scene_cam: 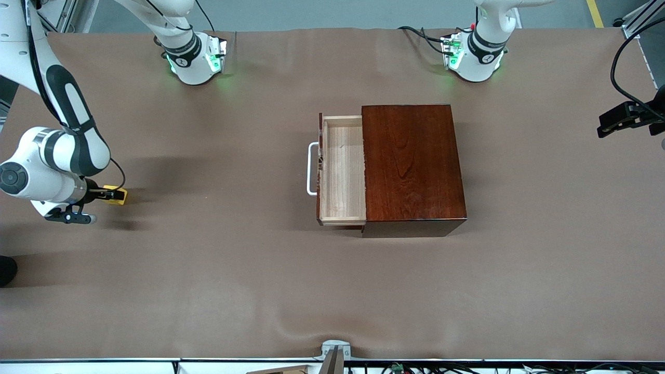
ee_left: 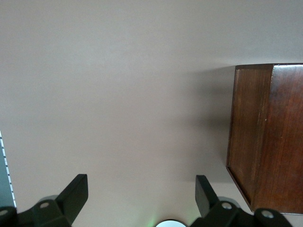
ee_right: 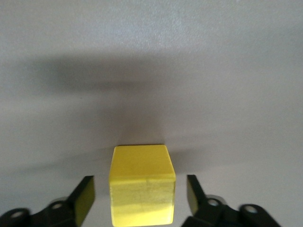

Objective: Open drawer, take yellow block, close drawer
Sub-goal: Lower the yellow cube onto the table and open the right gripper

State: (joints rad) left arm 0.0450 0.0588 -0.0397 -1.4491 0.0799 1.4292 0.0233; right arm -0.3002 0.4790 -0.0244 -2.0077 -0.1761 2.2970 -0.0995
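A: So, which step is this?

B: Judging by the layout, the block (ee_right: 142,187) is out and set on the bench (scene_cam: 218,280), far toward the right arm's end, well apart from the box (scene_cam: 413,166). The drawer (scene_cam: 340,171) stands pulled out, its pale tray bare, handle (scene_cam: 311,169) facing that same end.

A: And the right end effector (scene_cam: 111,195)?

B: Low at the block. The wrist view shows its fingers (ee_right: 85,196) spread wide, one on each side of the cube with a gap on both, so nothing is gripped. The block looks to be resting on the bench by itself.

A: The left one?

B: The left end effector (ee_left: 142,196) waits out at the left arm's end of the bench, fingers wide apart, holding nothing, with a corner of the box in its wrist view.

A: What's left, then?

B: Closing the drawer, I'd say. The right arm needs to lift clear without nudging the block, then something must push the drawer front squarely toward the box so the tray slides straight in rather than jamming or shoving the whole box along.
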